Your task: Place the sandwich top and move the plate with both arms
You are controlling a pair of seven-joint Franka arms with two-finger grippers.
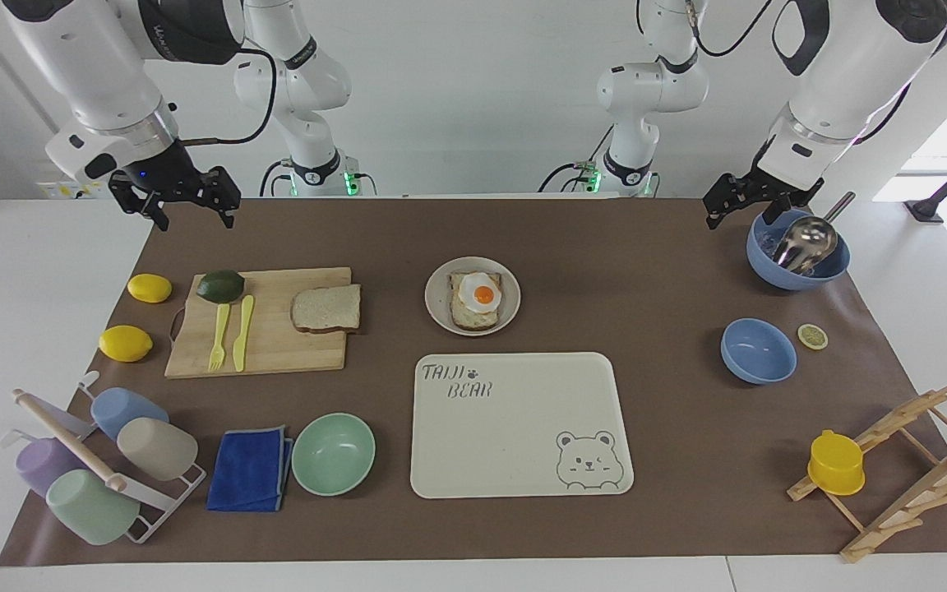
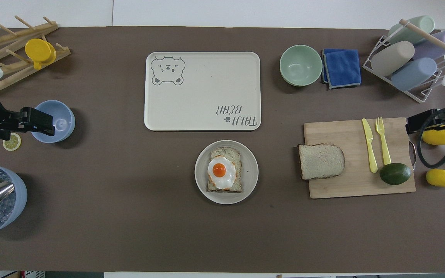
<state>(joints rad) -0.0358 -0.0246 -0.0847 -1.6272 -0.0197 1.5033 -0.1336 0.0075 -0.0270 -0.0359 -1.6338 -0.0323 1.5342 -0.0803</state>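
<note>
The sandwich top (image 1: pixel 326 308), a plain crusted bread slice, lies flat on the wooden cutting board (image 1: pixel 276 353), at the board's edge toward the plate and overhanging it slightly; seen from the board's middle in the overhead view, it sits at about 9 o'clock. The plate (image 1: pixel 437 308) stands on the bench (image 1: pixel 646 460) near the middle, at 6 o'clock from the bear tray (image 2: pixel 203 77) in the overhead view, and carries a bread slice topped with a fried egg (image 1: pixel 483 293). Both arms wait raised at the robots' edge of the bench. The right tool (image 1: pixel 186 204) hangs above the mat's corner with its fingers apart and empty; the left tool (image 1: pixel 749 204) hangs near the small blue bowl, likewise apart and empty. Judged by appearance, the slice is light, soft and easily crushed or bent; a gentle pinch across the overhanging crust edge, which offers the lower finger room, seems the best hold. The plate looks rigid, smooth and shallow, and probably slippery; gripping its raised rim at two opposite points, one per tool, should keep it level so that the stacked sandwich does not slide.
</note>
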